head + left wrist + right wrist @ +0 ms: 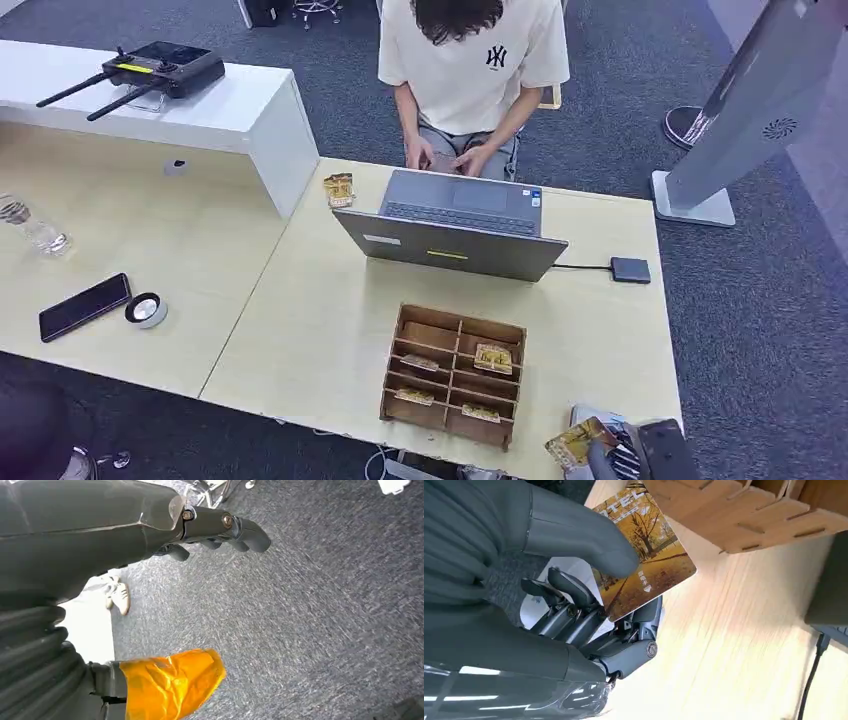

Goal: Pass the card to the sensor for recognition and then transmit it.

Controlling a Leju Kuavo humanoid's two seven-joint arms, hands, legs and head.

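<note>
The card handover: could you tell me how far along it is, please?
Done: the right hand has picked up a card, pinched under its thumb near the wooden organizer. In hand: carrying it, at the table's near edge. Left: presenting it to the sensor, which I cannot identify, and handing it on.

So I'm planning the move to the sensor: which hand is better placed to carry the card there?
The right hand: its thumb already pinches the card beside the wooden organizer on the table. The left hand hangs over the carpet and holds nothing.
</note>
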